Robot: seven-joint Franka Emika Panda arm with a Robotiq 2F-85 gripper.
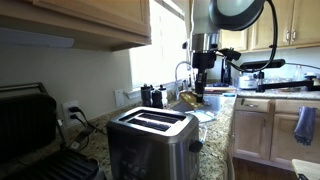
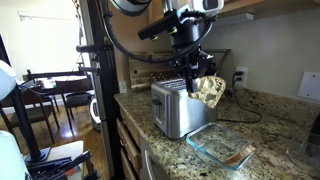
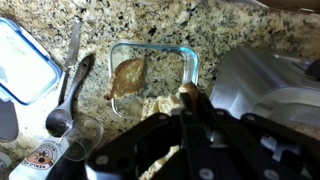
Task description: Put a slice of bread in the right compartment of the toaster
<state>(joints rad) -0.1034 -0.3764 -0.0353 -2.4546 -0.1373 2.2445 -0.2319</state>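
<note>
The toaster (image 1: 152, 138) is a boxy brushed-steel box with a black two-slot top and a round end knob; it also shows in an exterior view (image 2: 180, 105) and at the right of the wrist view (image 3: 265, 85). My gripper (image 2: 200, 78) is shut on a slice of bread (image 2: 210, 90) and holds it in the air beside the toaster's far end, above the counter. In the wrist view the bread (image 3: 150, 165) shows between the jaws (image 3: 190, 100). In an exterior view the gripper (image 1: 199, 82) hangs behind the toaster.
A clear glass dish (image 3: 190, 60) holding another bread slice (image 3: 128, 76) lies on the granite counter, also seen in an exterior view (image 2: 222, 148). A blue-rimmed lid (image 3: 25, 65), spoon (image 3: 68, 95) and glass lie nearby. A black contact grill (image 1: 30, 130) stands next to the toaster.
</note>
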